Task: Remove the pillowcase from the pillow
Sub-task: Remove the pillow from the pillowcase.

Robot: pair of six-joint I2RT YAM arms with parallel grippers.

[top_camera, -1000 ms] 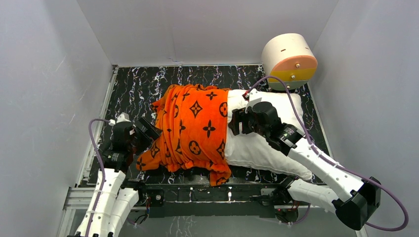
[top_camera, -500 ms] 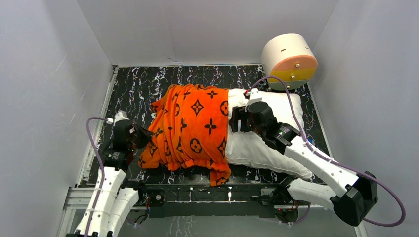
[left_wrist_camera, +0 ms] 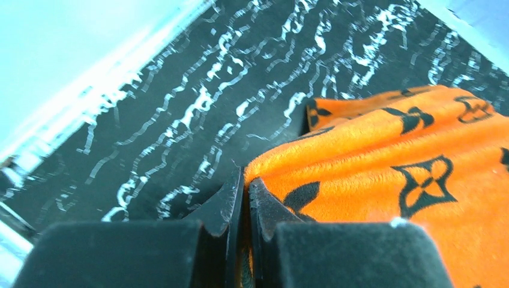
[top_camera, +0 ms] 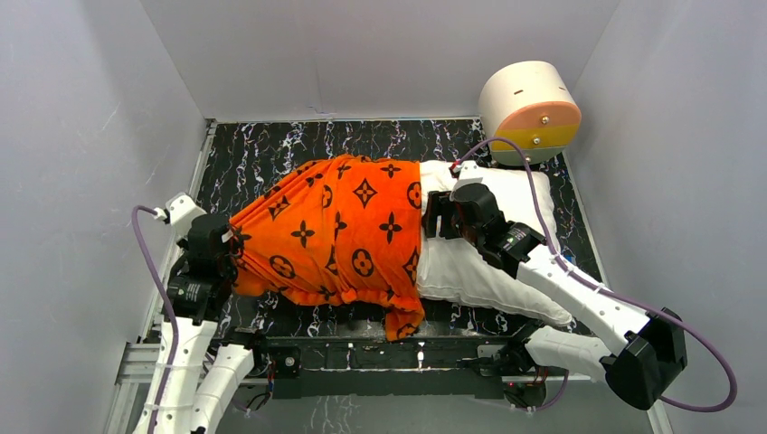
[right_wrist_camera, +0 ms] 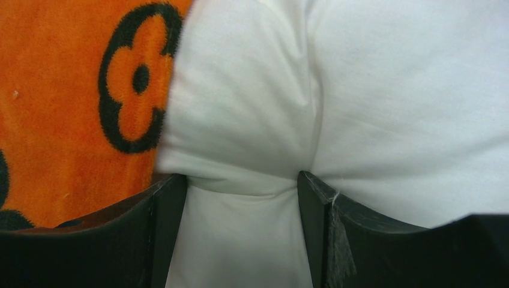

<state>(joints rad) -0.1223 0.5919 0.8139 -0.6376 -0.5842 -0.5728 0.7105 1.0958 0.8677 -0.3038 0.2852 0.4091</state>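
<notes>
The left hand (left_wrist_camera: 245,187) is clamped tight on the edge of the pillowcase (top_camera: 344,226) near the left side of the dark marbled surface (top_camera: 271,145), with the orange cloth drawn taut from its grip. The right hand (right_wrist_camera: 243,180) has its fingers set wide, a fold of the pillow (top_camera: 452,271) bunched between them, just beside the pillowcase's open edge. The pillowcase covers the pillow's left part, and the white right part lies bare.
</notes>
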